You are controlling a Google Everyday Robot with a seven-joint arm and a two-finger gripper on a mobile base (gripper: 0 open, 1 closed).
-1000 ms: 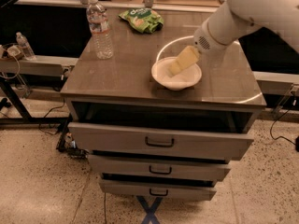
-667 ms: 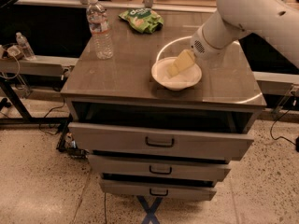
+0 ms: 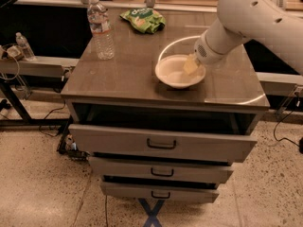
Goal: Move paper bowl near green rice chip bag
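Observation:
The paper bowl is round, shallow and off-white, and sits on the cabinet top right of the middle. The green rice chip bag is wrinkly and bright green, and lies at the back of the top, left of and behind the bowl. My gripper comes in from the right on the white arm. Its yellowish tip is at the bowl's right rim and reaches into the bowl. The bowl and the bag are well apart.
A clear plastic water bottle stands upright at the back left of the top. The cabinet's drawers below are pulled out in steps. A small bottle stands on a low shelf at the left. Cables lie on the floor.
The arm's upper part has shifted slightly down. The gripper stays at the bowl's right rim. The bowl has moved slightly back and to the right.

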